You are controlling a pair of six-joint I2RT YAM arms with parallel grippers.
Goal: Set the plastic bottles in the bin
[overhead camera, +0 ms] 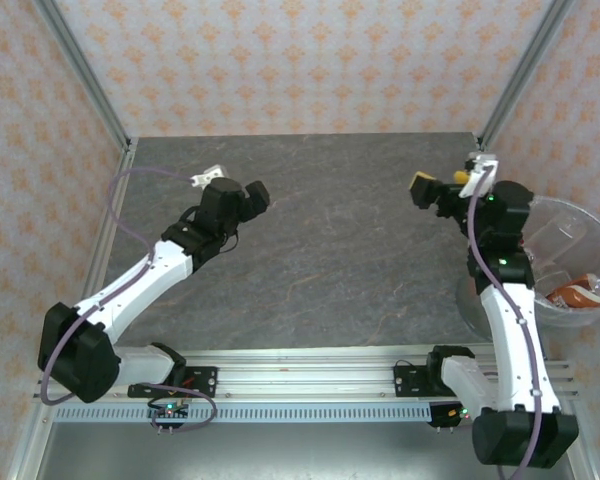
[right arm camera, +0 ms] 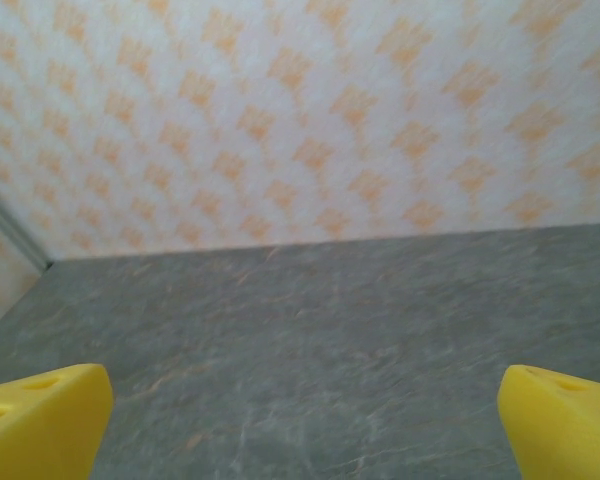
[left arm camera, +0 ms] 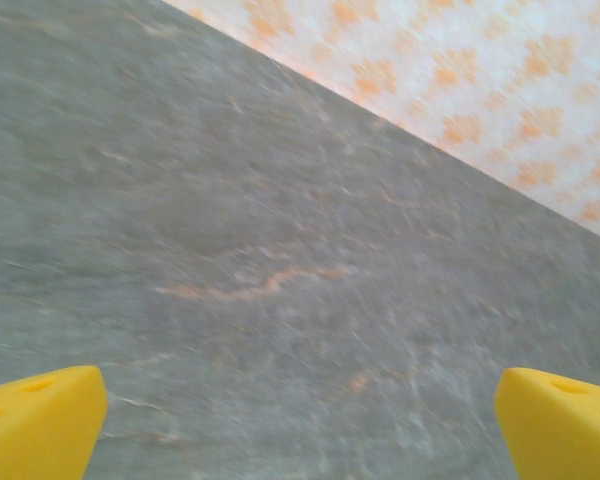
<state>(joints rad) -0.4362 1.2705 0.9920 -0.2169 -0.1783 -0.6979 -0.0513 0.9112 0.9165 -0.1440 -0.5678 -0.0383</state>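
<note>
The bin (overhead camera: 592, 214) stands off the table's right edge, beside my right arm, lined with a whitish bag. Plastic bottles lie inside it: one with an orange-brown label (overhead camera: 578, 294) and a clear one (overhead camera: 554, 236) above it. My left gripper (overhead camera: 251, 195) hovers over the left half of the grey table, open, with bare tabletop between its yellow fingertips (left arm camera: 40, 420). My right gripper (overhead camera: 442, 183) is raised at the table's right side, just left of the bin, and faces the back wall. It is open too, with nothing between its yellow fingertips (right arm camera: 42, 418).
The grey marbled table (overhead camera: 330, 260) is walled by patterned panels at the back and sides, with metal posts (overhead camera: 90, 80) in the far corners. A metal rail (overhead camera: 310, 372) carrying both arm bases runs along the near edge.
</note>
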